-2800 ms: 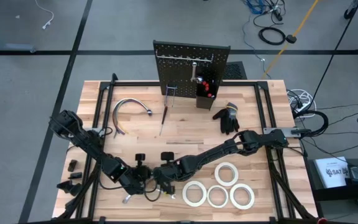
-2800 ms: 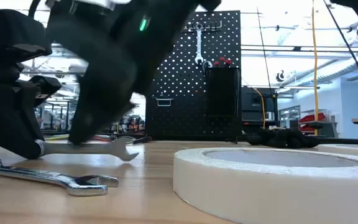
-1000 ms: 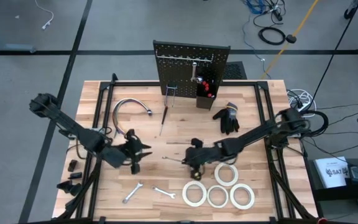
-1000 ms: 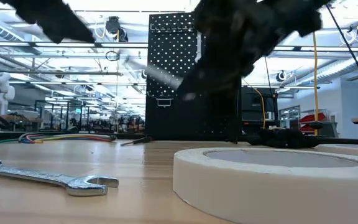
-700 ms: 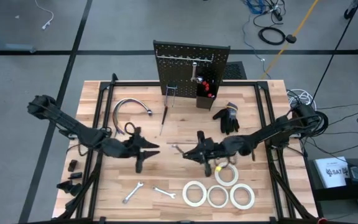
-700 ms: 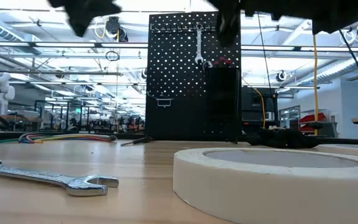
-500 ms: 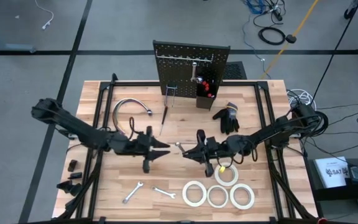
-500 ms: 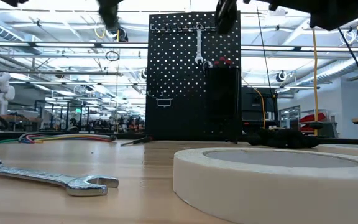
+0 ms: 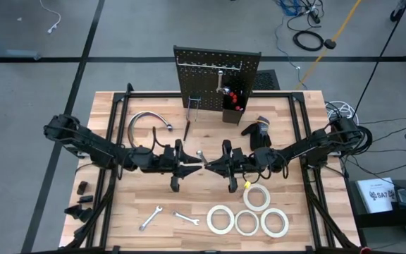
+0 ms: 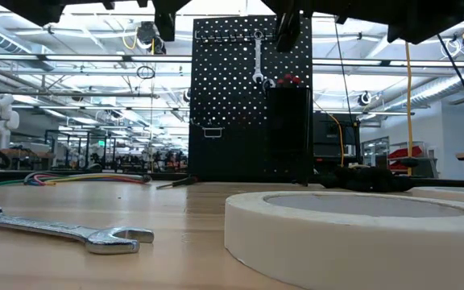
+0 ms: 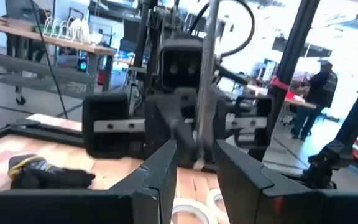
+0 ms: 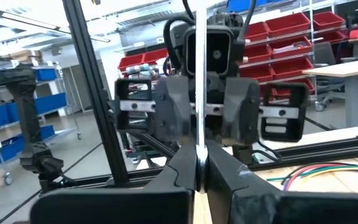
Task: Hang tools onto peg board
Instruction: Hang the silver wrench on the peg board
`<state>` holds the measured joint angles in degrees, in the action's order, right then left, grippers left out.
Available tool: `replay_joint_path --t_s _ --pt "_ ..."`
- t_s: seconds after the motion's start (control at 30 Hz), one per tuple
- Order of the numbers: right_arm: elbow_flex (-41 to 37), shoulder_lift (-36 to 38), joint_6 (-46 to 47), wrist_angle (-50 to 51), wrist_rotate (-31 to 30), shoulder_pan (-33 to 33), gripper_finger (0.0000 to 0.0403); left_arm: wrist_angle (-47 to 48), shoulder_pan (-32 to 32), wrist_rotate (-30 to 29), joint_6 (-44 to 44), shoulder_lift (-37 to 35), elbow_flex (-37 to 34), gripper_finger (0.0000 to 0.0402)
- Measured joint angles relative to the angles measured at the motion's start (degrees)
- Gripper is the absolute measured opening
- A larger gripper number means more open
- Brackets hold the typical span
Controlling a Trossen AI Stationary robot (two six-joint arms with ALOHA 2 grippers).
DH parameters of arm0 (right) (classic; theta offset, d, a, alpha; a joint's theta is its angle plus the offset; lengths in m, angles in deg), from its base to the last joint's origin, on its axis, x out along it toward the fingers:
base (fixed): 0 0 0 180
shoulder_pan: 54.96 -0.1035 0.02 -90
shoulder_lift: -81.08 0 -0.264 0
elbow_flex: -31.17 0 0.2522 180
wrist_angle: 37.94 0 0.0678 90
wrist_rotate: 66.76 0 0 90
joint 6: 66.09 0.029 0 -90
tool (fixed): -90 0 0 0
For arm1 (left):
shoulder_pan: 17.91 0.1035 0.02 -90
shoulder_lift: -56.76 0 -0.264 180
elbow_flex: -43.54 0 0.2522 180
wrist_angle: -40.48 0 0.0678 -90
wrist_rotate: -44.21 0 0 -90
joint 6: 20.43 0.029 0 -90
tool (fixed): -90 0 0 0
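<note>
A silver wrench (image 9: 201,159) hangs in the air over the table's middle. My right gripper (image 9: 209,166) is shut on it. My left gripper (image 9: 191,164) faces it from the table's left and is open; its fingertips stop just short of the wrench, with nothing between them. The peg board (image 9: 217,70) stands upright at the far edge with one wrench (image 10: 258,60) hanging from a hook and red-handled tools in its black bin (image 9: 232,104). Two more wrenches (image 9: 149,217) (image 9: 186,218) lie flat near the front. My right gripper pinches the wrench's thin shaft (image 12: 199,146) between its two fingers, which lie across it. The fingers come level from the table's right side. The wrench is lifted clear of the table, and its long part (image 12: 199,56) runs out past the fingers toward the far edge.
Several white tape rolls (image 9: 257,197) lie flat at the near right. A screwdriver (image 9: 186,131), a curved bundle of coloured wires and a black glove (image 9: 258,134) lie in front of the peg board. Bare wood shows at the near left.
My left gripper has gone toward the table's right edge, up to the wrench, and now stands just short of it. My right gripper has risen with the wrench and drifted a little toward the far edge and the right, staying shut on it.
</note>
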<state>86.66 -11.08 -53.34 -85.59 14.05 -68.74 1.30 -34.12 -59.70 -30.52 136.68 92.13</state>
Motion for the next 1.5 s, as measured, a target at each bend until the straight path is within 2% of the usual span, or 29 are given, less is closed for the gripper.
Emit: replay_joint_path --t_s 0.27,0.47,0.83,1.27,1.37,1.5 --pt "0.0 0.0 0.1 0.6 0.3 1.6 0.0007 -2.5 2.9 0.6 1.4 0.0 0.1 0.0109" --pt "0.0 0.0 0.3 1.1 0.4 2.8 0.0007 -3.7 4.5 5.6 1.5 0.0 1.4 0.0109" --pt "0.0 0.0 0.2 -0.3 0.2 4.1 0.0007 -0.2 6.1 6.1 1.5 3.0 5.9 0.0109" --pt "0.1 0.0 -0.4 -2.9 0.3 4.1 0.0007 -0.4 6.1 6.4 2.1 3.3 6.2 0.0108" --pt "0.1 0.0 -0.3 -3.0 0.3 4.1 0.0007 -0.4 6.1 6.3 4.7 3.3 6.2 0.0092" --pt "0.1 0.0 -0.1 -3.1 0.4 4.0 0.0007 -0.5 6.2 5.9 5.2 3.3 6.2 0.0039"
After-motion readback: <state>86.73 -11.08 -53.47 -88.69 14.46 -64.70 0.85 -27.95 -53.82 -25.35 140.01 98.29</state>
